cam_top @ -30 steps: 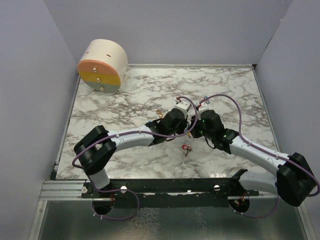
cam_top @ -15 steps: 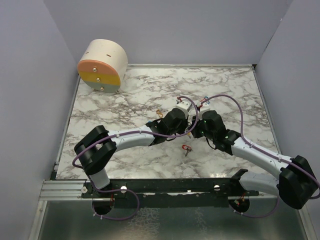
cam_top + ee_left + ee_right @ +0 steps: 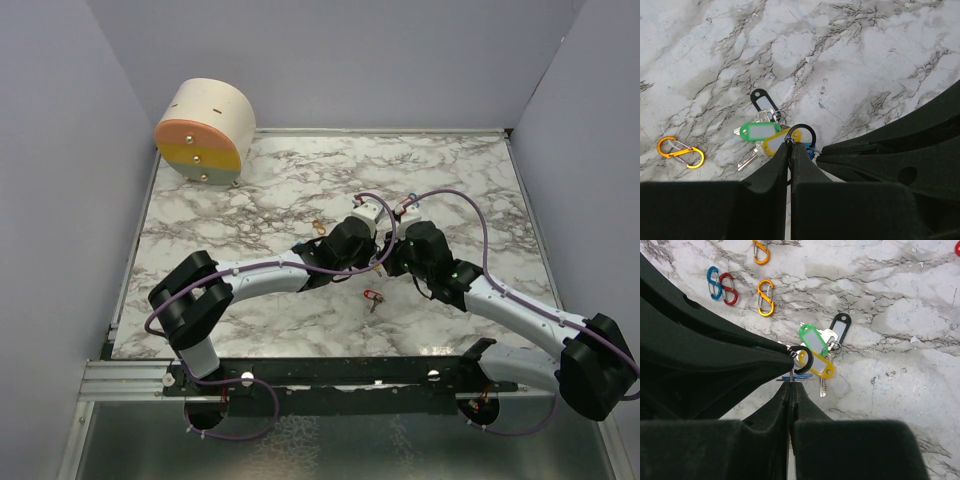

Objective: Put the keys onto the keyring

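The keyring (image 3: 802, 131), a black open hook, is pinched at one end by my shut left gripper (image 3: 790, 145). My right gripper (image 3: 791, 386) is shut on the blue-tagged key (image 3: 796, 375), held edge-on with its small metal ring up against the black keyring (image 3: 805, 360). Under them on the marble lie keys with a green tag (image 3: 812, 340), a yellow tag (image 3: 821, 367) and a black tag (image 3: 840, 324). A red-tagged key (image 3: 373, 297) lies alone nearer the arm bases. Both grippers meet tip to tip over the table's middle.
Loose clips lie around: an orange one (image 3: 680, 152) left of the keys, and blue (image 3: 714, 282), red (image 3: 729, 288) and orange (image 3: 765, 297) ones beyond them. A round cream box (image 3: 205, 132) sits at the far left corner. Walls enclose the table.
Both grippers stay shut at the same spot. The right arm's elbow has drifted slightly to the right.
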You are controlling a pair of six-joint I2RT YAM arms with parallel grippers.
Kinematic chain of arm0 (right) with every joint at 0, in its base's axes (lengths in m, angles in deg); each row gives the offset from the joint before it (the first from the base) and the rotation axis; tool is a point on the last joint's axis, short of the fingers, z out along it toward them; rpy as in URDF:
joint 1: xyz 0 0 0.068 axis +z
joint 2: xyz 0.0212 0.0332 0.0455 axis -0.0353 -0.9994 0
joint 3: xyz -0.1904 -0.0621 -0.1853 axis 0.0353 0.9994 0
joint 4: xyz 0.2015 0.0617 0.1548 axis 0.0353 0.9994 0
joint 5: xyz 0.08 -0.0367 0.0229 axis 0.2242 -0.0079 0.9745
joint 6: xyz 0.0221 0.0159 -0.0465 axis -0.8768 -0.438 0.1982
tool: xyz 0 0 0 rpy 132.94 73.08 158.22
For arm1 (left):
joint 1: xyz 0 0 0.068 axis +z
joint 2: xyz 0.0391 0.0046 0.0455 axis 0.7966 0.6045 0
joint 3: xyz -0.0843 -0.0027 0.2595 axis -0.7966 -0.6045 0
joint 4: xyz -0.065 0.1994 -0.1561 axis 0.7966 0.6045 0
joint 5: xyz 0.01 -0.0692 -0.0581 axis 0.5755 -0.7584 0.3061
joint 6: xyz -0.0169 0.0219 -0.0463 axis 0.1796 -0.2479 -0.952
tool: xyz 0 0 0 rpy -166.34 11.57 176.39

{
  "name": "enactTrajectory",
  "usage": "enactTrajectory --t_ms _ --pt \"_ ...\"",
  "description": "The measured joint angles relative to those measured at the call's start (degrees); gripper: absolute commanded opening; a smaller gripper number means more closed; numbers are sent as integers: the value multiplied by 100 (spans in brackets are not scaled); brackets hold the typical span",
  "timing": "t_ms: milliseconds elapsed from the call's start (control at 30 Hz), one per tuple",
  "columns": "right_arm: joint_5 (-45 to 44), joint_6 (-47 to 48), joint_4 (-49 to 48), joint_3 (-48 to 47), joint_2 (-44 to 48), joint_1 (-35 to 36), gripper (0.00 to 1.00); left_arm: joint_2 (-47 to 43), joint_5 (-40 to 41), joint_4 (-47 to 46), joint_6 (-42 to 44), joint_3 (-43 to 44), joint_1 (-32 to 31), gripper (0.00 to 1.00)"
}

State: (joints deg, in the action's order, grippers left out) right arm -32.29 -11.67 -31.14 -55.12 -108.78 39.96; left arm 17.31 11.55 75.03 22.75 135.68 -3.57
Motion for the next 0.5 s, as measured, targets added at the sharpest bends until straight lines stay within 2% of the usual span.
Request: enactTrajectory --t_ms 500 --pt "-210 -4 4 0 2 0 1 0 -4 0 0 0 0 0"
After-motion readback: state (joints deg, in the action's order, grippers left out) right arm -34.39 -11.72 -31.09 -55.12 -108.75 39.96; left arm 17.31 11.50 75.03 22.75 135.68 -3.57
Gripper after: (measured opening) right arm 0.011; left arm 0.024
